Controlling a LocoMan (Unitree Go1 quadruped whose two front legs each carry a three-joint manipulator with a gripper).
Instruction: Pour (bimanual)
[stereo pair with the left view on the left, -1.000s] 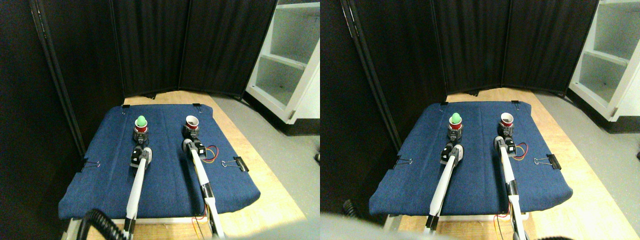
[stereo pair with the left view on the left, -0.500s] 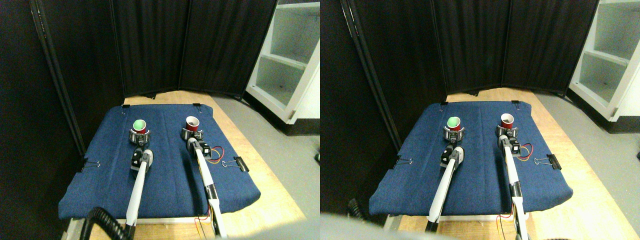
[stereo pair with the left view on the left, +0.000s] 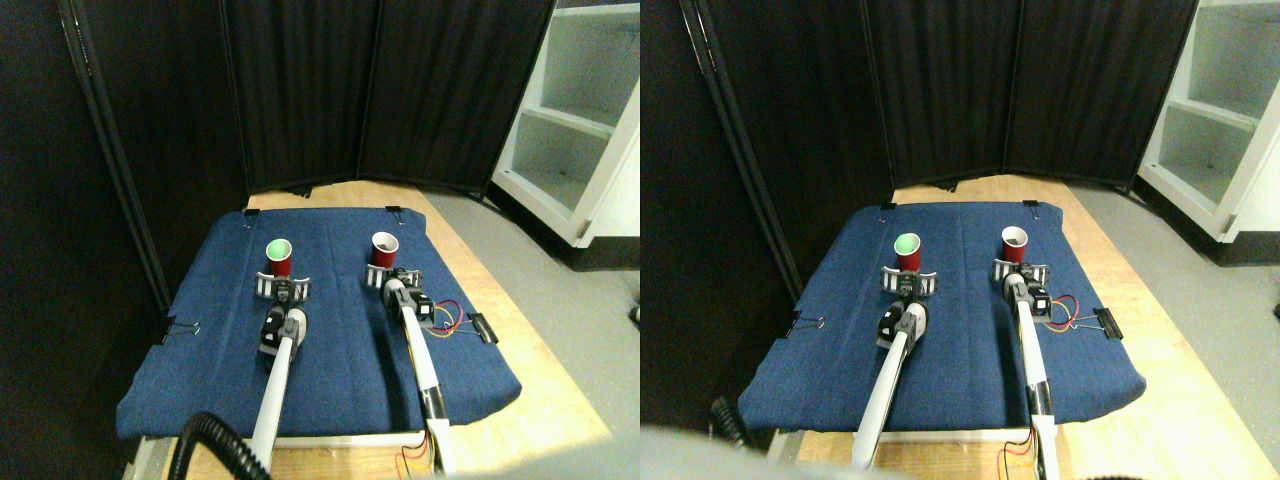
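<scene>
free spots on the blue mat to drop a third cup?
Bare: the strip between the two arms, the far edge behind the green-filled cup and the empty cup, and the near left corner. Crowded: right edge, with wires and a binder clip.

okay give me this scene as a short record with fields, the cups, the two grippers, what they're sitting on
surface: blue cloth over a wooden table
left cup: red cup, upright, green ball inside
right cup: red cup, upright, looks empty
left gripper: open, just short of left cup, not holding it
right gripper: open, just short of right cup
also there: binder clip at the cloth's right edge
</scene>
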